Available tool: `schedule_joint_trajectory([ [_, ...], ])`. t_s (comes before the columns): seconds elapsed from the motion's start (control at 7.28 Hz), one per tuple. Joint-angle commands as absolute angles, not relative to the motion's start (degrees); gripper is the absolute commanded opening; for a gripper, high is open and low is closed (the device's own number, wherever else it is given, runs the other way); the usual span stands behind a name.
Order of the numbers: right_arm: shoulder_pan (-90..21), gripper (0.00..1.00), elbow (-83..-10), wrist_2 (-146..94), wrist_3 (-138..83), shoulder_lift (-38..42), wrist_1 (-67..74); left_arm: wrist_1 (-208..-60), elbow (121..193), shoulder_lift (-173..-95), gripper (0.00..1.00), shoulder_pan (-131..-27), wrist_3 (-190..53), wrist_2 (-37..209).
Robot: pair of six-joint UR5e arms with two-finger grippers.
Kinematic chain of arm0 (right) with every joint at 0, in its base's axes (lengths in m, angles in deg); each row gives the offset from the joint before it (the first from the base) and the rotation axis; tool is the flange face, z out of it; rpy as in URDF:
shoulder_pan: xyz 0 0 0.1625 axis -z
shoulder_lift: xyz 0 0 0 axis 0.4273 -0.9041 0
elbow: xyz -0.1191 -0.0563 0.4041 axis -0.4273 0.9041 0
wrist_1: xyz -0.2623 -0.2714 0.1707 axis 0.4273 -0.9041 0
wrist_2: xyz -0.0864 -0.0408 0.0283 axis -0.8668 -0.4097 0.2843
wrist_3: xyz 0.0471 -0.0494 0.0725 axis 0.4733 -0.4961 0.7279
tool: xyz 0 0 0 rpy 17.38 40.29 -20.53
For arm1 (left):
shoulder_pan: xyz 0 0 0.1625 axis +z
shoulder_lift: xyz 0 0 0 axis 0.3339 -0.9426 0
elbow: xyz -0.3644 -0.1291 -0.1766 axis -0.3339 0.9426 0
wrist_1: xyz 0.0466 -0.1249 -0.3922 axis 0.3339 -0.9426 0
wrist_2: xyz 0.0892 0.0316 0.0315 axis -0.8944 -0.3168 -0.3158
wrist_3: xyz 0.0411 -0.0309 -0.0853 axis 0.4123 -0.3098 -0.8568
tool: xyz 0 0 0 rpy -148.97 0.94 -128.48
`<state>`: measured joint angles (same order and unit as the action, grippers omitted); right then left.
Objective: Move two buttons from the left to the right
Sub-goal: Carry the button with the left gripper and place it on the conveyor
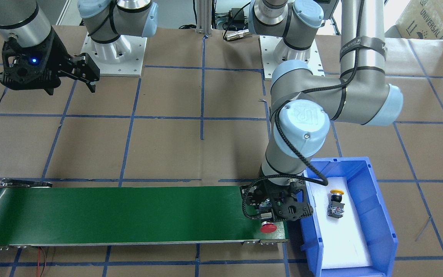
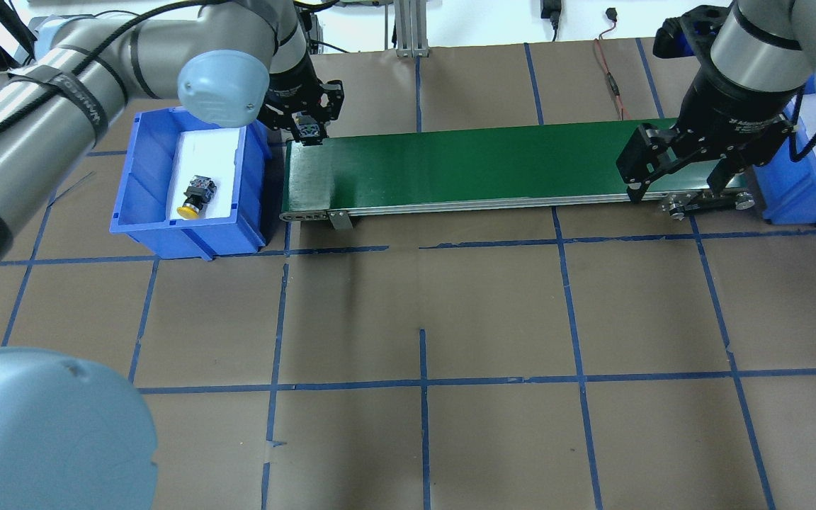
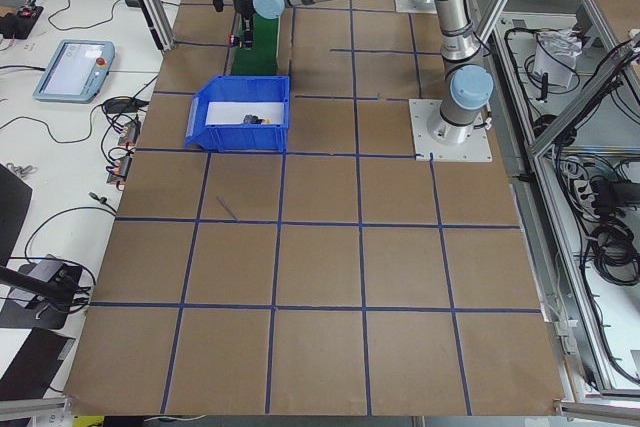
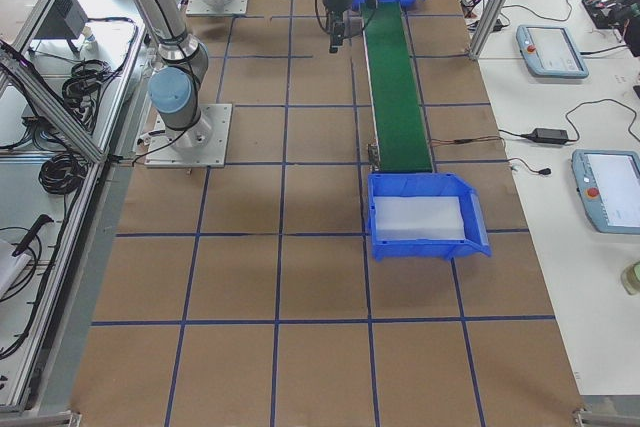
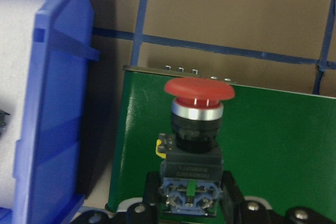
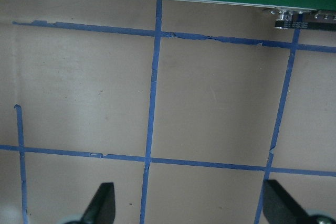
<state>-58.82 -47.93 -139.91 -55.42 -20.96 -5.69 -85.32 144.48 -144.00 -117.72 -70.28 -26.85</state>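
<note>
The red button [image 1: 268,227] has a mushroom cap and a grey-black block. My left gripper [image 1: 275,209] is shut on its block and holds it lying sideways low over the left end of the green conveyor belt [image 1: 129,215]. The left wrist view shows the red cap [image 5: 199,90] pointing away from the fingers [image 5: 233,195]. The yellow button [image 1: 336,204] lies on its side in the blue left bin [image 1: 375,215], also seen from overhead [image 2: 194,198]. My right gripper [image 2: 676,185] is open and empty, above the table near the belt's right end.
A second blue bin [image 2: 797,191] with a white liner stands at the belt's right end, and shows empty in the exterior right view [image 4: 425,217]. The brown table carries a blue tape grid. The belt's metal frame [image 6: 294,17] edges the right wrist view.
</note>
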Motion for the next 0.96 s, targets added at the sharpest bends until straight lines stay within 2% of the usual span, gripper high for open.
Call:
schedule_joint_trajectory([
  [0.0,-58.8,1.00,-47.9,-139.8,-55.4,-21.0,-5.7,-83.9,144.8,-146.8,0.35,-119.5,-71.6,-26.7],
  [0.14,-58.8,1.00,-48.0,-139.8,-55.4,-21.0,-5.7,-83.9,145.3,-146.8,0.36,-120.0,-72.0,-26.7],
  [0.27,-58.8,1.00,-48.0,-139.8,-55.4,-21.0,-5.7,-83.9,146.1,-146.8,0.62,-120.3,-72.0,-26.9],
  [0.55,-58.8,1.00,-48.0,-139.8,-55.4,-20.9,-5.7,-83.9,146.3,-146.8,0.97,-120.3,-72.0,-27.0],
  [0.82,-58.8,1.00,-48.0,-139.8,-55.4,-20.9,-5.7,-85.5,145.0,-145.1,1.00,-118.8,-70.6,-27.0],
])
